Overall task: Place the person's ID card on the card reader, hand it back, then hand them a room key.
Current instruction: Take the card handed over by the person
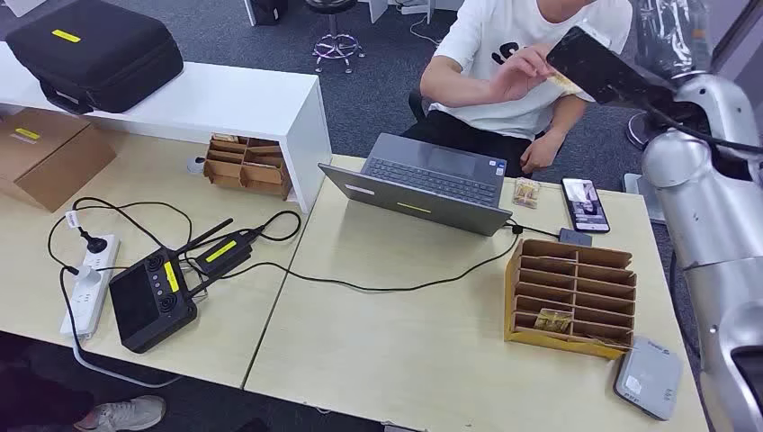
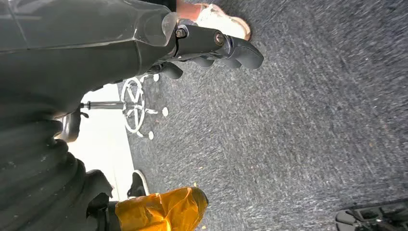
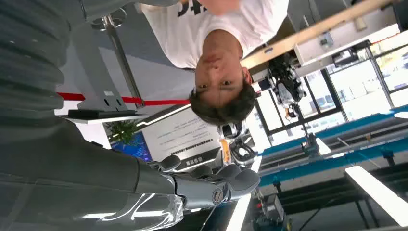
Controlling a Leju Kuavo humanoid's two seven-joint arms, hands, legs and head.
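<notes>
My right hand (image 1: 601,65) is raised at the far right, in front of the seated person (image 1: 513,54). Its fingers (image 3: 231,179) are stretched out with nothing between them. The person's hand (image 1: 524,72) pinches a yellowish ID card (image 1: 563,83) right beside my right hand; I cannot see whether card and hand touch. The grey card reader (image 1: 650,378) lies at the table's near right corner. A cardboard slot rack (image 1: 576,270) next to it holds a room key card (image 1: 552,320). My left hand (image 2: 219,45) hangs over the carpet, holding nothing.
An open laptop (image 1: 432,180) stands mid-table with a cable running to a small grey box behind the rack. A phone (image 1: 585,204) and a small card (image 1: 526,192) lie behind the rack. A controller (image 1: 148,301), a power strip (image 1: 88,279) and boxes occupy the left table.
</notes>
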